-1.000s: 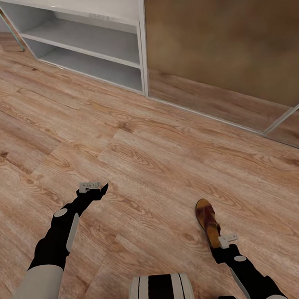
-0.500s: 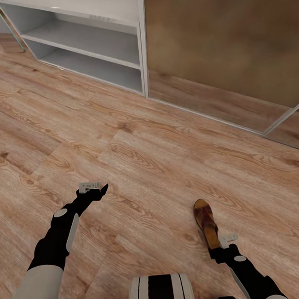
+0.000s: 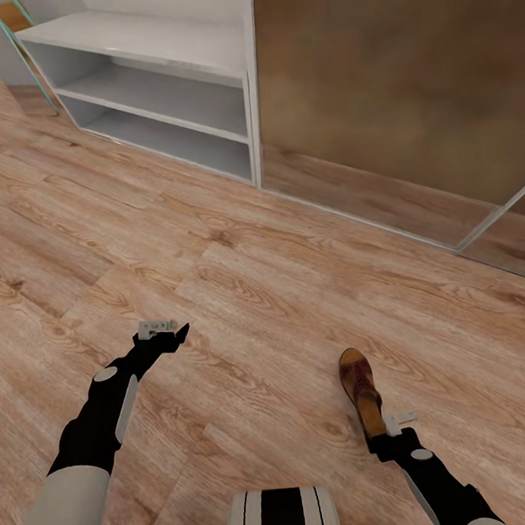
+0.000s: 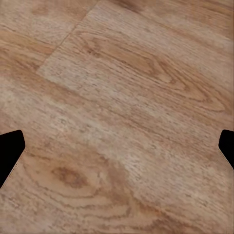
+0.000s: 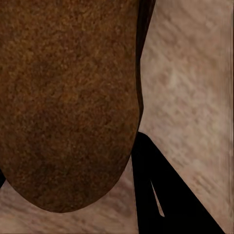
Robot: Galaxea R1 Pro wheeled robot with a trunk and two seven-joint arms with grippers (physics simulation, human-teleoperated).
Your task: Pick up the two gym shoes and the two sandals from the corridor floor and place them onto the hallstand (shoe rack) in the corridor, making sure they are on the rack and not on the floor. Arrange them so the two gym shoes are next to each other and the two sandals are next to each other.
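Brown leather first — one sandal [image 3: 361, 389] rides in the right end effector [image 3: 384, 433], fingers clamped on its heel end, toe pointing away from the robot, carried just above the corridor floor [image 3: 295, 276]. In the right wrist view the sandal's dark brown insole [image 5: 68, 97] looms close, with one black finger [image 5: 161, 195] alongside it and pale planks beyond.

Left end effector [image 3: 169, 331] — held out low over bare floor, holding nothing. In the left wrist view its two black fingertips [image 4: 9, 153] sit at opposite edges of the frame, spread wide apart, wood grain between them.

Surface: light brown wood-grain planks, knots and board seams plain.

Room: the hallstand [image 3: 161, 81] stands ahead and to the left, well apart from both arms — pale grey-white, wide top with two low open shelves beneath. Just beside it on the right, a brown wall panel [image 3: 389, 71] with a thin pale frame along its foot.
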